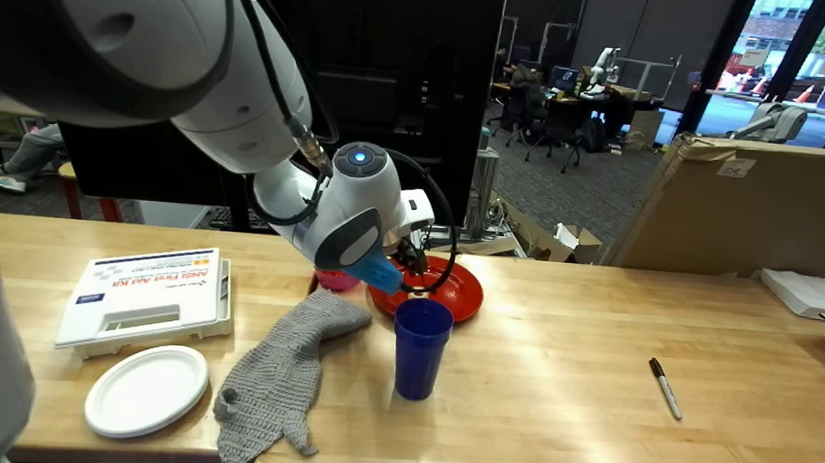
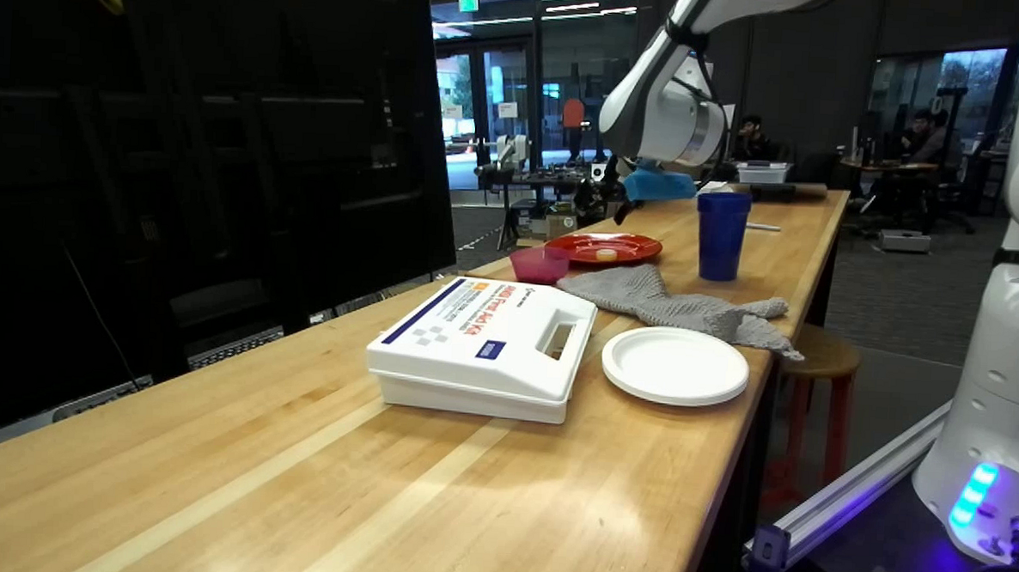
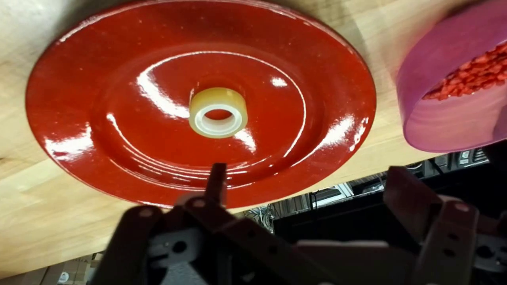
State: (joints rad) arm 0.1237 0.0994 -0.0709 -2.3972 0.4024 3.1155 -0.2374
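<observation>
My gripper [image 3: 307, 168] stands wide open in the wrist view with nothing between its dark fingers [image 3: 216, 184]. It hovers above the table near the far rim of a glossy red plate [image 3: 130, 75]. On that plate lies a roll of yellowish tape [image 3: 218, 95] with a white core, apart from the fingers. Beside the plate sits a pink bowl [image 3: 418, 83] holding small red pieces. In an exterior view, the gripper [image 2: 608, 206] hangs over the red plate [image 2: 636, 247], and a blue cup [image 2: 721, 244] stands upright near it.
A grey knitted cloth [image 1: 279, 375] lies beside the blue cup [image 1: 418, 363]. Farther along are a white first aid kit [image 1: 147, 289] and white plates [image 1: 147, 391]. A black-and-grey marker [image 1: 665, 389] rests across the table. A large dark screen [image 2: 198, 135] rises behind the table's edge.
</observation>
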